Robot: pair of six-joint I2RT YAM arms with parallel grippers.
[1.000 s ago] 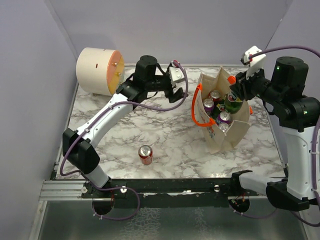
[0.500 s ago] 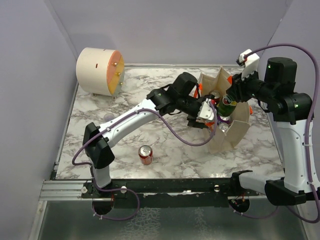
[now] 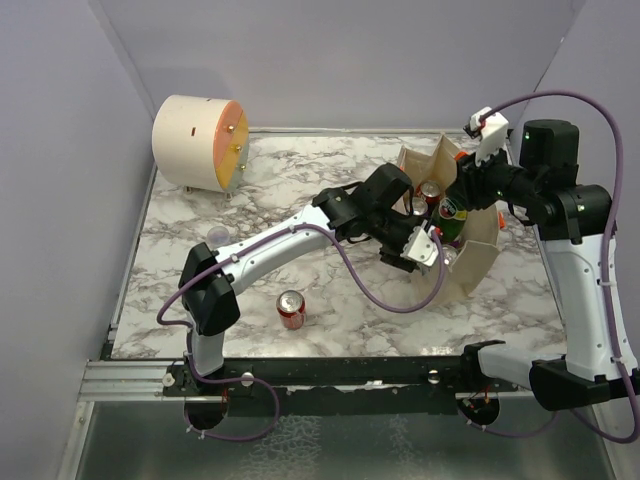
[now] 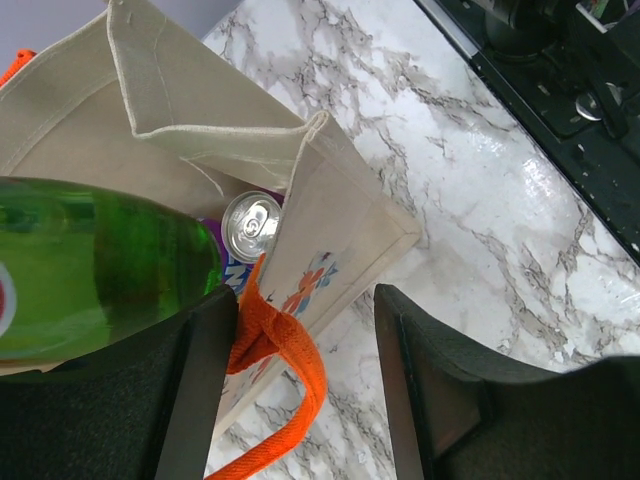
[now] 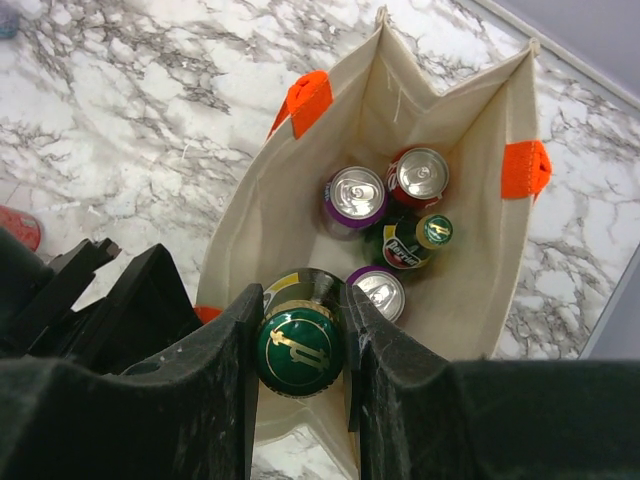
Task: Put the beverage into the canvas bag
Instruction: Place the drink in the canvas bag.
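Observation:
The beverage, a green glass bottle (image 5: 298,350) with a green and gold cap, hangs upright over the open mouth of the canvas bag (image 5: 290,190). My right gripper (image 5: 298,345) is shut on its neck. In the top view the bottle (image 3: 450,215) sits near the middle of the bag. My left gripper (image 4: 305,380) is open at the bag's outer side, and an orange handle (image 4: 285,350) loops between its jaws, resting against the left finger (image 4: 190,390). Several cans and a Perrier bottle (image 5: 420,238) stand inside the bag.
A red can (image 3: 291,308) stands on the marble table near the front edge. A cream drum with an orange face (image 3: 197,142) lies at the back left corner. Grey walls close in the left, back and right sides.
My left arm has swung from the back of the table to the bag, and its jaws now straddle the orange handle and have narrowed. The right gripper has shifted the bottle slightly left.

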